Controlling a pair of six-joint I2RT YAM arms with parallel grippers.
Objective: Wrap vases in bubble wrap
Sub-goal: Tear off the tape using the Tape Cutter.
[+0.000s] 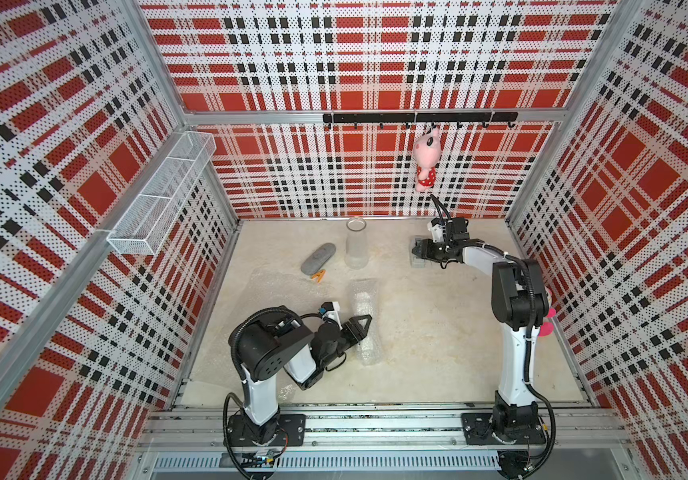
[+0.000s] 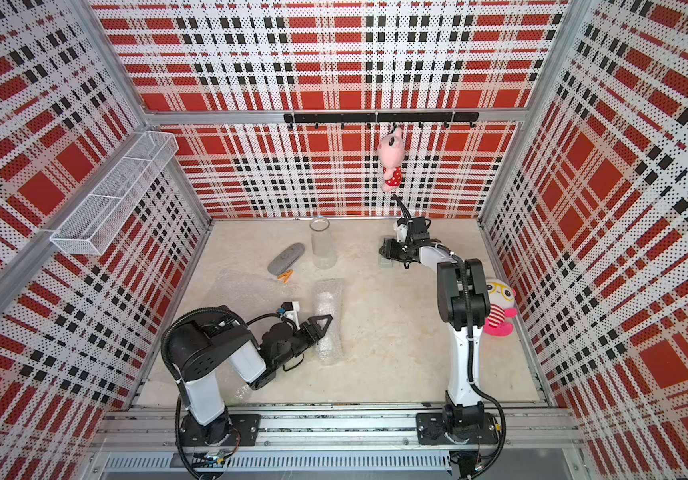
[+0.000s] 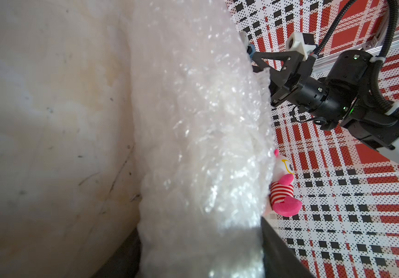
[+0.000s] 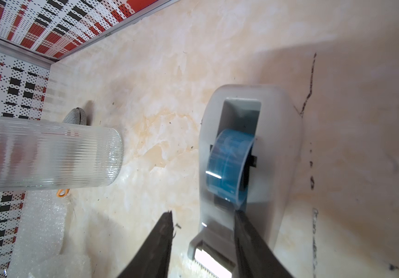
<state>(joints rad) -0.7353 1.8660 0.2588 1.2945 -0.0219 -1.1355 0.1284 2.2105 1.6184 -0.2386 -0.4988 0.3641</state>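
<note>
Plaid walls enclose beige tabletop bearing bubble wrap.

The left arm and right arm have glossy white links between bulky black joint housings, and each stands on a black bolted base plate. Ribbed black cable conduit is fastened with white zip ties. The left claw and right claw have black triangular fingers.
</note>
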